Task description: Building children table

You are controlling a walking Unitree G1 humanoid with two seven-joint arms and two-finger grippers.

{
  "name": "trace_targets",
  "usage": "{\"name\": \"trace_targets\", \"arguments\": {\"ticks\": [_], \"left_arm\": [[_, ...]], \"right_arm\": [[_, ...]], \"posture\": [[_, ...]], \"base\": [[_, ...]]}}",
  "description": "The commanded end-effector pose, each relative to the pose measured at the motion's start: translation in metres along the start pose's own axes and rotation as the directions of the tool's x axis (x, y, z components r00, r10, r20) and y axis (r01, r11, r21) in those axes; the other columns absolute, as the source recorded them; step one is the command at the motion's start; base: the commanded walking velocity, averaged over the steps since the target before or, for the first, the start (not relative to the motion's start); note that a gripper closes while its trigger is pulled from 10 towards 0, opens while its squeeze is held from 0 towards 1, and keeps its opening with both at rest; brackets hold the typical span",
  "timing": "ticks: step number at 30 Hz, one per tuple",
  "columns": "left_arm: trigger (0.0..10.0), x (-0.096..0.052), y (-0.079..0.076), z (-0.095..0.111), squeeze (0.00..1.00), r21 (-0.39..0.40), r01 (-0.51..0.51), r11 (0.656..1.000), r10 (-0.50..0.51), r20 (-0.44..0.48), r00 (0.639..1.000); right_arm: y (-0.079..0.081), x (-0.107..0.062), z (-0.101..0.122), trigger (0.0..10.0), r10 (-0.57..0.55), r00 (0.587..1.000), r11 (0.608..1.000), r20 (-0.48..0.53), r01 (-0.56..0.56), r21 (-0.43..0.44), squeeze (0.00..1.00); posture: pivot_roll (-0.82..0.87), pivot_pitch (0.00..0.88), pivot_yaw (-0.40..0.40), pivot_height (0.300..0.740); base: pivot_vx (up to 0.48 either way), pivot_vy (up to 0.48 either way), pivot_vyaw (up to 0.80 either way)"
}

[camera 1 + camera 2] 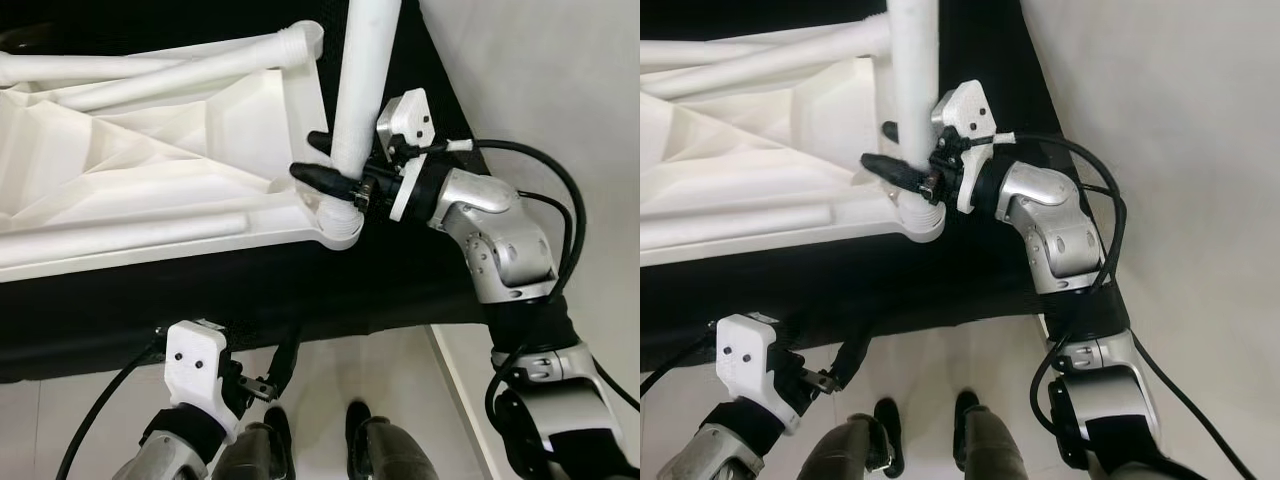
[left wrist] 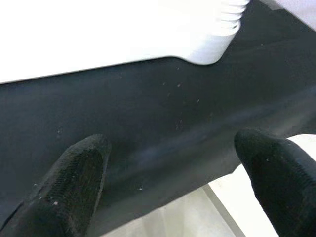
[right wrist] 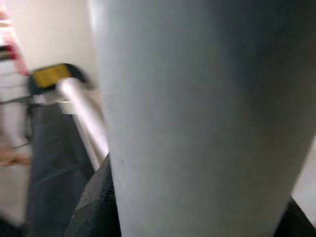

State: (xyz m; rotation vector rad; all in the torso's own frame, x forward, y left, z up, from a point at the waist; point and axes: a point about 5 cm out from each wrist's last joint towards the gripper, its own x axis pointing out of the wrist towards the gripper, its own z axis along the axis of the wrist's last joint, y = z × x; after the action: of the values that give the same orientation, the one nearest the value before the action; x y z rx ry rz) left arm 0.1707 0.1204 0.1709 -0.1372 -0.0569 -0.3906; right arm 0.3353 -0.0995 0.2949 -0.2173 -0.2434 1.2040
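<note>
An upturned white tabletop (image 1: pixel 150 190) lies on a black mat (image 1: pixel 300 290). At its near right corner, a white table leg (image 1: pixel 362 90) stands upright in the corner socket (image 1: pixel 338 222). The right gripper (image 1: pixel 322 160) is clenched around this leg just above the socket. The left gripper (image 2: pixel 173 182) hangs released over the mat's near edge. No legible writing or labels.

- Setting: an indoor room, probably domestic; exact type cannot be determined.
- Floor: pale, glossy floor tiles (image 1: pixel 320 370) with visible joints.
- Work surface: black fabric mat (image 1: pixel 890 285) laid over a table.
- Contents: white moulded-plastic children's tabletop (image 1: pixel 150 190), lying upside down, with white tubular legs (image 1: pixel 362 80).
</note>
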Motion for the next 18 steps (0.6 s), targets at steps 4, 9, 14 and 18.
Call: {"name": "trace_targets", "arguments": {"ticks": [4,9,14,18], "left_arm": [[10.0,-0.003,0.003,-0.005,0.0,-0.013,-0.014,1.0,0.013,-0.025,1.0],[10.0,-0.003,0.003,-0.005,0.0,-0.015,-0.012,1.0,0.012,-0.025,1.0],[10.0,-0.003,0.003,-0.005,0.0,-0.017,-0.012,1.0,0.011,-0.026,1.0],[10.0,-0.003,0.004,-0.005,0.0,-0.017,-0.012,1.0,0.011,-0.026,1.0]], "right_arm": [[0.001,-0.014,-0.024,10.0,0.164,0.985,0.976,-0.046,-0.156,0.154,0.0],[-0.003,-0.02,-0.015,10.0,0.242,0.97,0.957,0.011,-0.241,0.159,0.0],[-0.003,-0.025,-0.006,10.0,0.303,0.949,0.933,0.084,-0.313,0.175,0.0],[-0.003,-0.025,-0.006,10.0,0.34,0.932,0.915,0.124,-0.358,0.184,0.0]], "posture": [[-0.03,0.377,0.032,0.74],[-0.03,0.381,0.037,0.74],[-0.03,0.381,0.037,0.74],[-0.03,0.386,0.041,0.74]], "base": [[0.0,0.0,0.0],[0.0,0.0,0.0],[0.0,0.0,0.0],[0.0,0.0,0.0]]}}
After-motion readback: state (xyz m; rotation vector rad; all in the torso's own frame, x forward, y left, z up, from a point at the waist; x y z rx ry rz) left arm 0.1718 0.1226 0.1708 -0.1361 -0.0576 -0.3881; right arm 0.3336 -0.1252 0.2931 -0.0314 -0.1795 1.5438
